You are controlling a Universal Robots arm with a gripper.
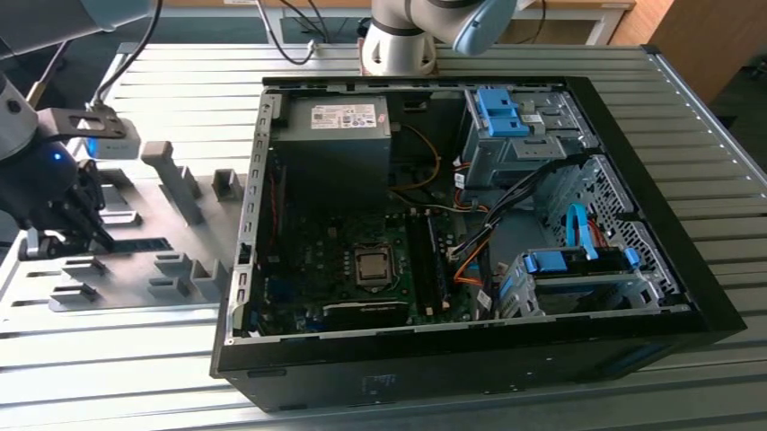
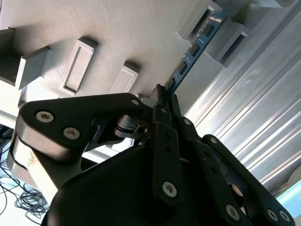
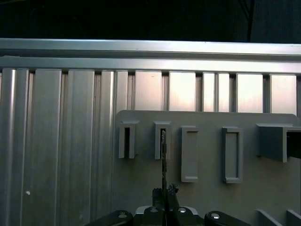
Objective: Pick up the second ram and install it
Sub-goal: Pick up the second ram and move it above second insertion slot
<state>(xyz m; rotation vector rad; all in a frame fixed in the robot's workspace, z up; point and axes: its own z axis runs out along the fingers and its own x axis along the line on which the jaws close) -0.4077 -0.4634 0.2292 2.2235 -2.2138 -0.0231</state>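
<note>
The second ram [image 2: 193,49] is a thin bluish board with dark chips, held on edge above the slotted blocks of a grey holder plate [image 2: 131,33]. In the first wrist view it shows edge-on as the ram [image 3: 163,157]. My gripper [image 2: 162,93] is shut on the near end of the stick, one black finger on each side. In the exterior view my gripper [image 1: 63,232] hangs low over the holder plate [image 1: 180,296], at the exterior view's left, with the ram [image 1: 142,243] running out from it as a dark strip.
An open black computer case [image 1: 480,359] lies at the exterior view's right of the plate. Inside it are the motherboard, a silver processor [image 1: 373,267] and long black slot rails [image 1: 426,260]. The arm's base [image 1: 401,45] stands behind the case. Grey blocks [image 1: 174,180] rise from the plate.
</note>
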